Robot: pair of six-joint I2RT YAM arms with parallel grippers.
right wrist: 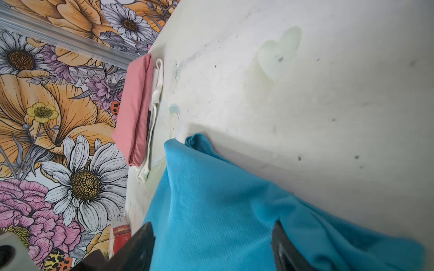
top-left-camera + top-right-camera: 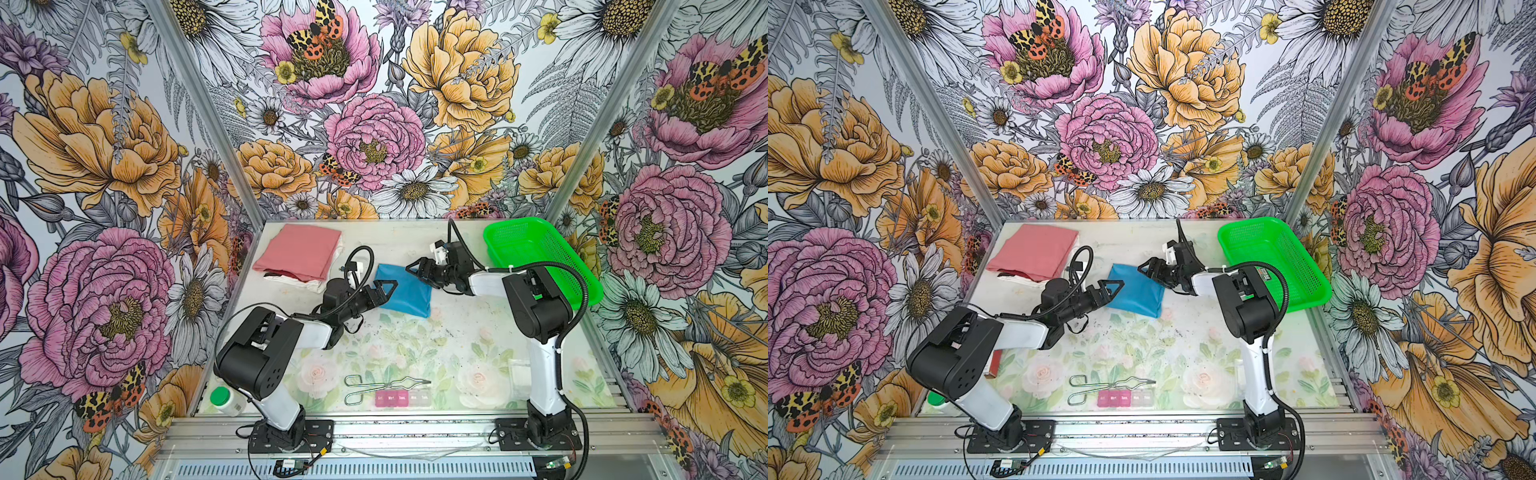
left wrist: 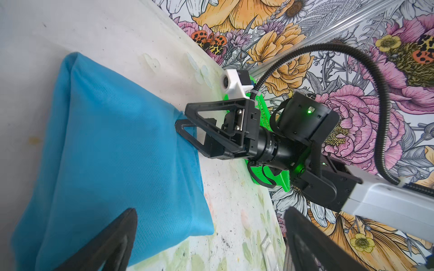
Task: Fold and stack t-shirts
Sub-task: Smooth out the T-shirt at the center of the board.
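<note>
Top views: folded blue t-shirt (image 2: 409,293) lies mid-table (image 2: 457,328), flanked by the left gripper (image 2: 384,291) at its lower-left edge and the right gripper (image 2: 415,268) at its upper-right edge. A salmon-pink t-shirt (image 2: 299,251) tops the stack at upper left.

Left wrist view: left gripper (image 3: 211,211) gapes wide over a shirt corner; one fingertip (image 3: 179,124) of the right gripper touches the far edge.

Right wrist view: right gripper (image 1: 212,225) stands parted, blue cloth (image 1: 234,199) between its fingers, unclamped.

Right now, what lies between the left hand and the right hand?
The folded blue t-shirt lies between the left hand and the right hand, one at each side; both top views show this.
</note>
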